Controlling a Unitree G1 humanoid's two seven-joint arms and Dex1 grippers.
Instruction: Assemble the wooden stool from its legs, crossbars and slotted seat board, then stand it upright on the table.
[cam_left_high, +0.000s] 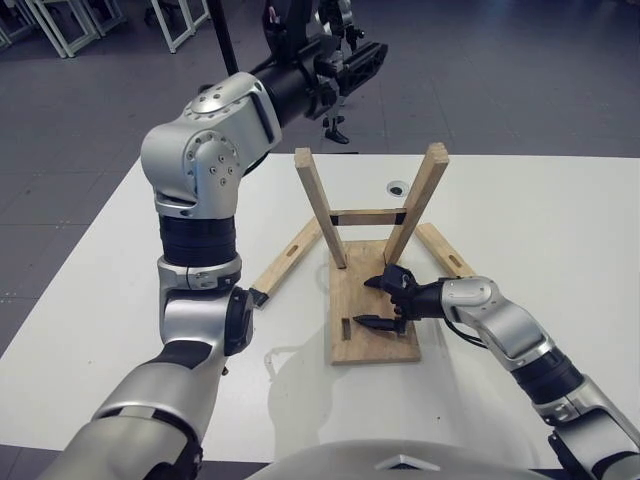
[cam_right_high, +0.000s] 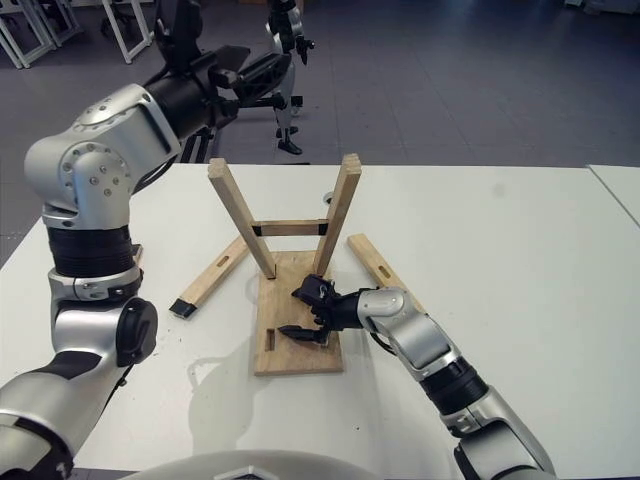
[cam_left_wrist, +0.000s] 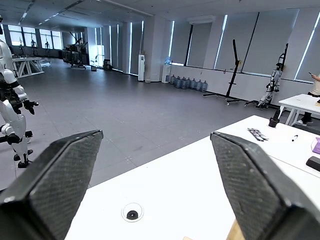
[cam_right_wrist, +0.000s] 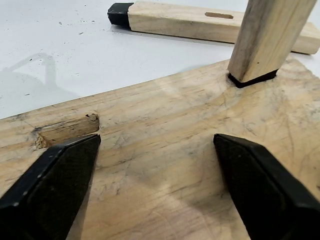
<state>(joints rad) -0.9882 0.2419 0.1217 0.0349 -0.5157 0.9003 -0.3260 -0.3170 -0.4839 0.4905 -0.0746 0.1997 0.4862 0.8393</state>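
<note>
My right tool (cam_left_high: 378, 302) sits wide over seat board (cam_left_high: 370, 342), probably to brace it; left tool (cam_left_wrist: 157, 137) wide, raised clear.

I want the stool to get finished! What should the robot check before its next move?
1. Seat board lies flat on the table: ok.
2. Two upright legs stand in the board, joined by a crossbar: ok.
3. Upright legs pushed fully in: cannot tell.
4. All legs fitted: not ok. Two loose legs lie on the table, one on each side of the board.
5. Slot beside the right gripper is empty: ok.
6. Right gripper and left gripper are open and hold nothing: ok.
</note>
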